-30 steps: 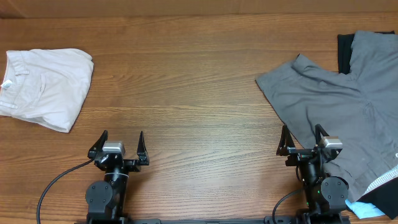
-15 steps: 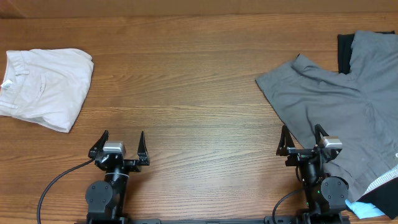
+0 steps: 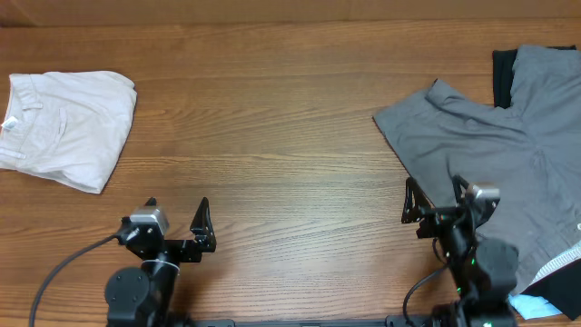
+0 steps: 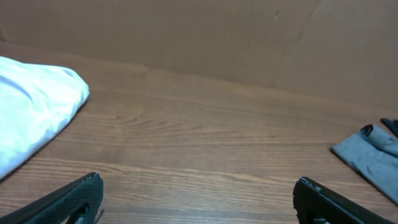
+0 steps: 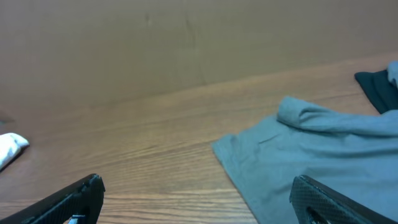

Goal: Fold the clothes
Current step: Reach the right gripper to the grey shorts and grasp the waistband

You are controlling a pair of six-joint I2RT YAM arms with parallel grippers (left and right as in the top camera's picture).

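Note:
The grey shorts (image 3: 495, 163) lie spread and rumpled on the right side of the table, reaching the right edge. They also show in the right wrist view (image 5: 311, 149) and as a small corner in the left wrist view (image 4: 370, 152). My right gripper (image 3: 438, 202) is open and empty at the shorts' near left edge, one finger over the cloth. My left gripper (image 3: 174, 218) is open and empty over bare wood at the front left, far from the shorts.
A folded white garment (image 3: 64, 127) lies at the far left, also in the left wrist view (image 4: 31, 112). A black garment (image 3: 502, 73) lies under the shorts at the back right. A white-edged item (image 3: 558, 263) sits at the front right corner.
Both arms have shifted: the left gripper moved a little up and toward the front, the right gripper tilted and moved slightly. The shorts have not moved.

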